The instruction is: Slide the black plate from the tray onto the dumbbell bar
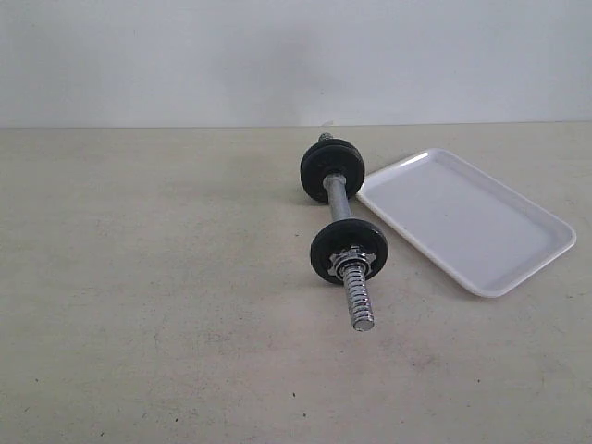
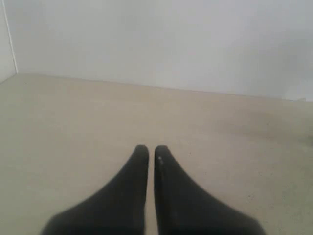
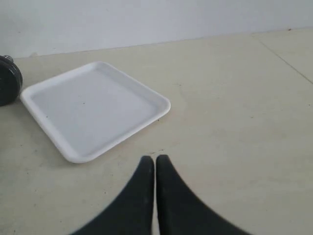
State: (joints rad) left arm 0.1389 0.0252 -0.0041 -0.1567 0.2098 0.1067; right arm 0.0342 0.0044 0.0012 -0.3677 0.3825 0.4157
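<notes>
Apparently complete: the tray (image 1: 462, 217), at 3 o'clock of the dumbbell bar (image 1: 337, 199), lies bare; the black plate is judged among the discs (image 1: 326, 248) threaded on that bar. Left hand (image 2: 151, 152) and right hand (image 3: 155, 161) clenched, empty.

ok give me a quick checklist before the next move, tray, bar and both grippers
1. Plate waiting on the tray: not ok, no disc shows on it in the exterior or right wrist view.
2. Dumbbell bar lying flat: ok, with two black discs already on it.
3. Near threaded end bare beyond the collar nut: ok.
4. Left gripper shut, holding nothing: ok.
5. Right gripper shut, holding nothing: ok.
6. Far disc touching the tray corner: cannot tell.
</notes>
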